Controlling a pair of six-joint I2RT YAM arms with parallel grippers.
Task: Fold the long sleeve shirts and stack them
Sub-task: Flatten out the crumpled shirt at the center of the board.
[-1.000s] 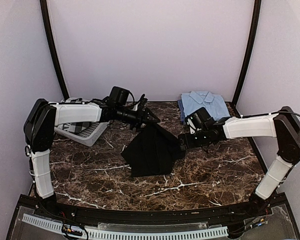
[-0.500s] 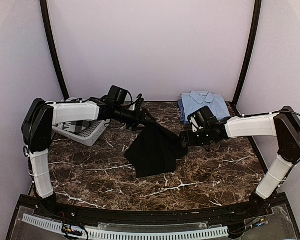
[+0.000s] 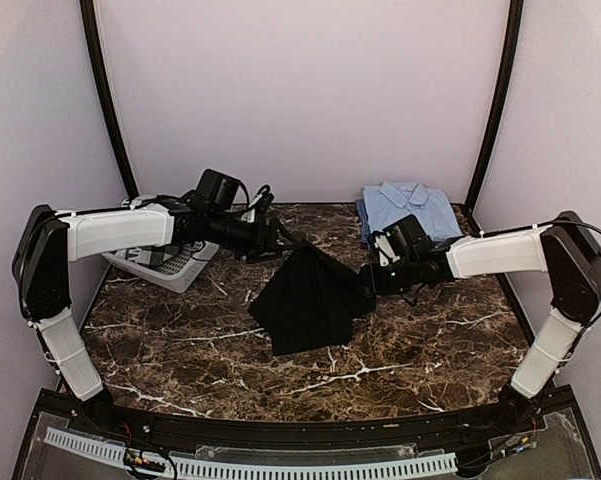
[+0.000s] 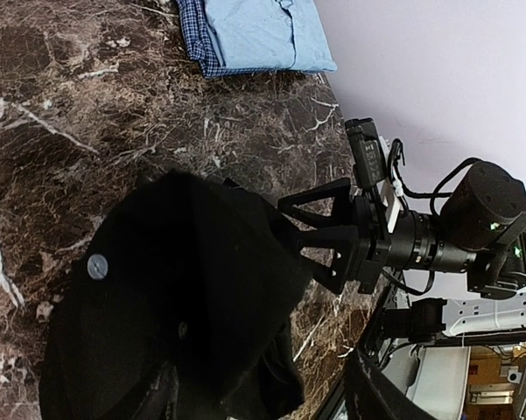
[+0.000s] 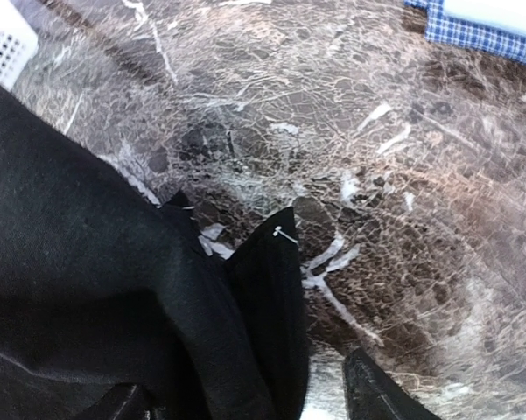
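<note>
Now, the left jaws are part open and empty, moving left away from the black shirt (image 3: 305, 300), which drapes mid-desk. Right jaws straddle its right edge; clamped or not, can't tell. Light blue shirt (image 3: 408, 208) lies folded at the far right corner.

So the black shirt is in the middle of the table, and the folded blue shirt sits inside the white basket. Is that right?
Not quite: the folded light blue shirt lies at the far right corner of the table, not in the white basket at the far left, as the top view shows. The black shirt is indeed in the middle.
</note>
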